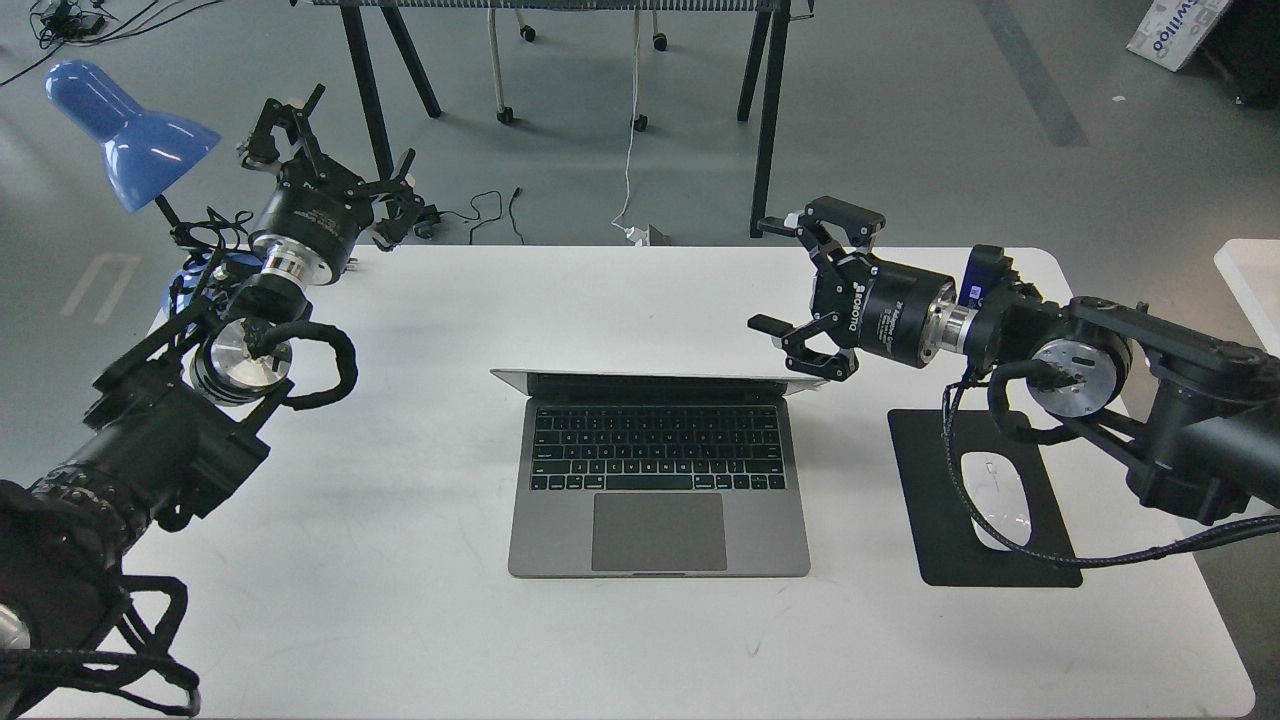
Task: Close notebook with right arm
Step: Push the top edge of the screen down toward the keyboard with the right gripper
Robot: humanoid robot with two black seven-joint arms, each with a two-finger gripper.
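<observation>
both fingers of the right gripper (772,275) spread, seemingly just above the open notebook (657,470) lid.

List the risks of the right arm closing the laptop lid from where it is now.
1. The right gripper hangs open beside the lid's right corner of the slim grey metal laptop; a push there, off-centre, may twist or slide it across the white table.
2. The arm's looped black cable crosses the white mouse on the flat black mouse pad and may drag it.
</observation>
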